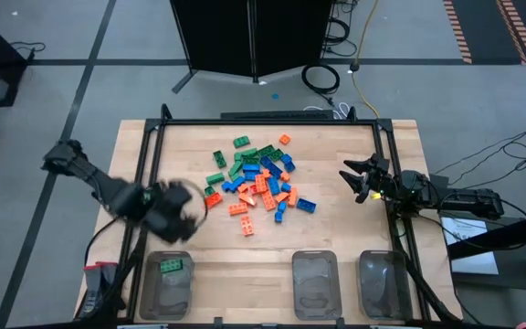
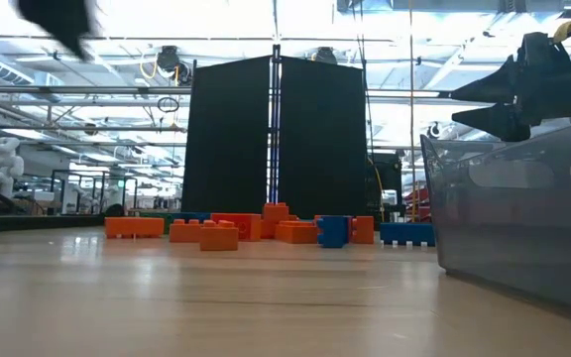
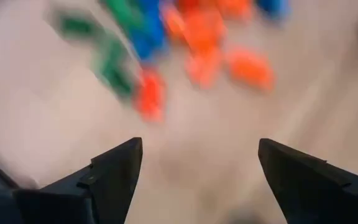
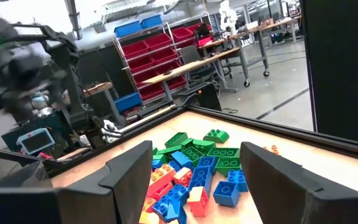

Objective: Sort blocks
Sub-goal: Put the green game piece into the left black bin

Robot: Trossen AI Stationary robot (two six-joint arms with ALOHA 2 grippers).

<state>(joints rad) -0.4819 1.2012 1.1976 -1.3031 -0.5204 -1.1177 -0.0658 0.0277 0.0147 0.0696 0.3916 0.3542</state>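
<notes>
The blocks (image 1: 263,181) lie in a loose pile of green, orange and blue bricks on the wooden table's middle; the low view shows them as a row (image 2: 266,230). My left gripper (image 1: 188,203) hovers left of the pile, above the table. It is open, and its two fingers (image 3: 114,171) stand wide apart with nothing between them. One green block (image 1: 173,265) lies in the left clear tray (image 1: 166,291). My right gripper (image 1: 356,179) waits open at the table's right side, level, pointing at the pile (image 4: 194,168).
Three clear trays stand along the near edge: left, middle (image 1: 315,285) and right (image 1: 383,285). A black frame (image 1: 272,122) rims the table. A dark panel (image 2: 276,139) stands behind the far edge. Bare wood lies between the pile and the trays.
</notes>
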